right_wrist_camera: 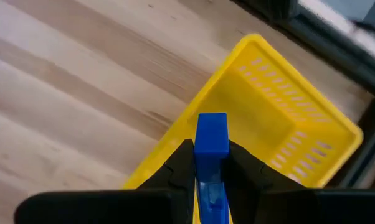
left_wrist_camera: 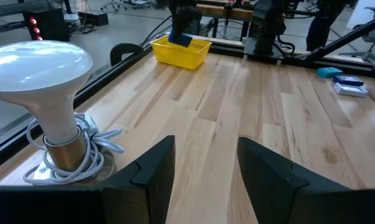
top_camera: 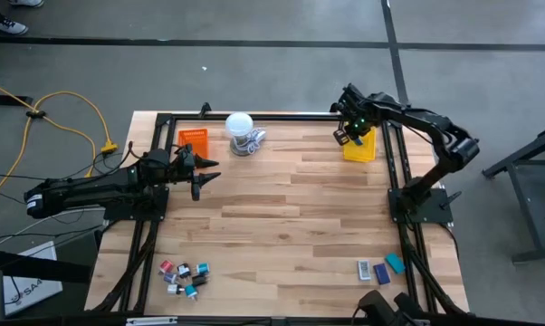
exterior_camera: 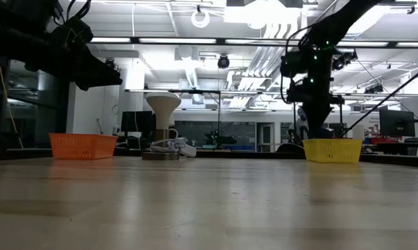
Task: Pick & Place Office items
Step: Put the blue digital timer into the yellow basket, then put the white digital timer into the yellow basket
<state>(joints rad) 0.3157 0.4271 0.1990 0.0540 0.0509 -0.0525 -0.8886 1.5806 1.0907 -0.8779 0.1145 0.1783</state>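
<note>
My right gripper point(right_wrist_camera: 211, 157) is shut on a flat blue block point(right_wrist_camera: 211, 127), one of the office items. It hangs over the near-left corner of the yellow tray point(right_wrist_camera: 275, 118), which sits at the table's far right point(top_camera: 360, 148). The left wrist view shows the blue block point(left_wrist_camera: 180, 39) above the yellow tray point(left_wrist_camera: 182, 55). My left gripper point(left_wrist_camera: 204, 163) waits open at the table's left point(top_camera: 205, 177), nothing between its fingers. Other office items lie near the front edge: small bits at the left point(top_camera: 184, 276), flat blocks at the right point(top_camera: 381, 267). My right gripper pinches the blue block's two flat sides point(right_wrist_camera: 211, 148) between its two fingers. The fingers come steeply from above, and the block's free end sticks out past the fingertips. The block is lifted clear, above the yellow tray's rim.
An orange tray point(top_camera: 193, 139) stands at the far left. Beside it is a white round-topped object point(top_camera: 240, 131) on a metal base with a coiled cord point(left_wrist_camera: 69, 155). Black frame rails point(top_camera: 395, 163) run along the table's edges. Bare wood lies in the middle.
</note>
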